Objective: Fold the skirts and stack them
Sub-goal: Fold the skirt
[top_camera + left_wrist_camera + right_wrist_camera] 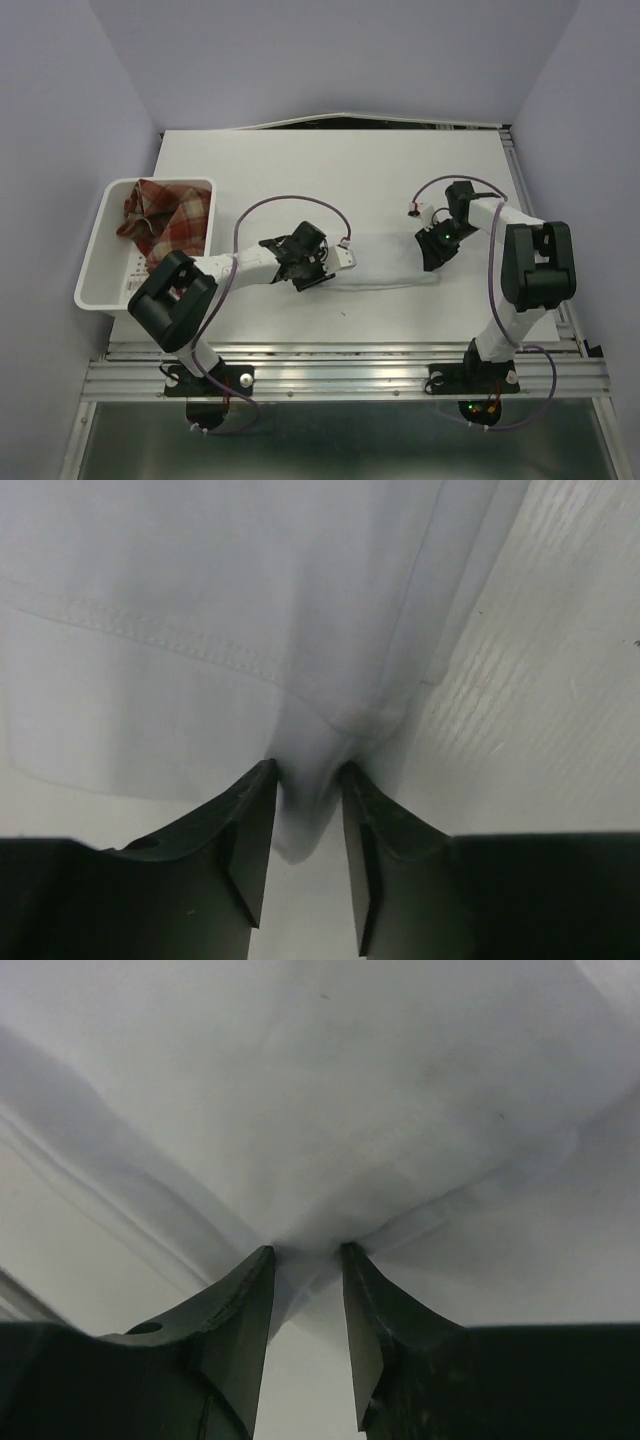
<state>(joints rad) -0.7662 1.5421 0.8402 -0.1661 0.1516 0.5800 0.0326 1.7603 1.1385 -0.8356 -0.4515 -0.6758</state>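
A white skirt (385, 262) lies in a flat band on the white table between my two grippers. My left gripper (318, 266) is closing on the skirt's left end; in the left wrist view (308, 772) a fold of white cloth (200, 610) is between the black fingers. My right gripper (436, 252) is closing on the skirt's right end; in the right wrist view (305, 1250) the cloth (330, 1090) bunches between the jaws. A red plaid skirt (160, 215) lies crumpled in the white basket (100, 280) at the left.
The basket stands at the table's left edge, close to my left arm's elbow. The table (330, 170) runs to a back wall, and a metal rail (350, 375) marks the near edge. Purple cables loop above both arms.
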